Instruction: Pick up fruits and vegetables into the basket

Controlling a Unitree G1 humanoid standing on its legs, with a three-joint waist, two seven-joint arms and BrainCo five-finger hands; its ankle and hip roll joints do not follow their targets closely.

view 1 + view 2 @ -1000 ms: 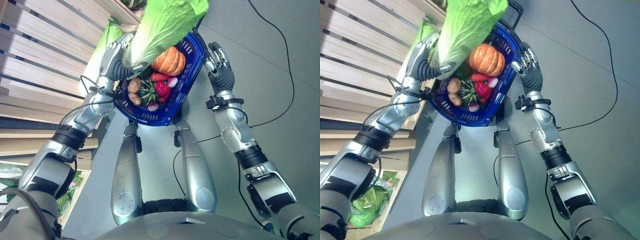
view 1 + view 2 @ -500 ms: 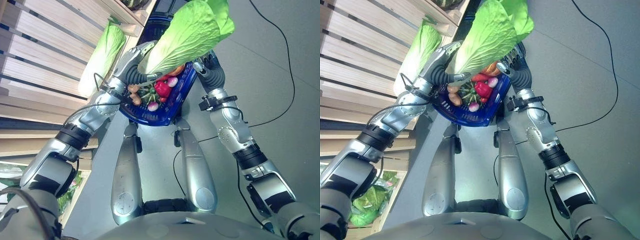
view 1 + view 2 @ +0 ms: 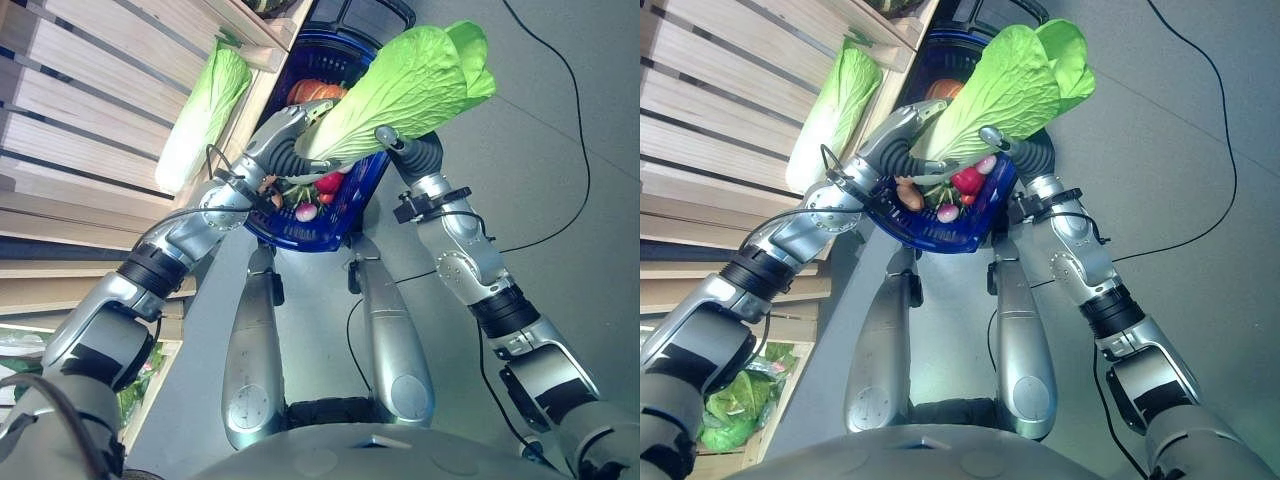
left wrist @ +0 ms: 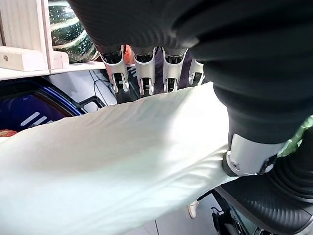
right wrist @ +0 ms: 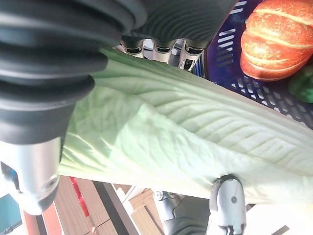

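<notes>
Wooden slatted shelving on the robot's left carries a second cabbage. Beside it, the left hand grips and the open right hand touches one cabbage held over the blue basket. The right wrist view resolves the orange pumpkin in the basket.

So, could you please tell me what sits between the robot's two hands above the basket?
The cabbage: left hand holds its pale stem end, right hand reaches its underside, above the blue basket, in both eye views.
</notes>
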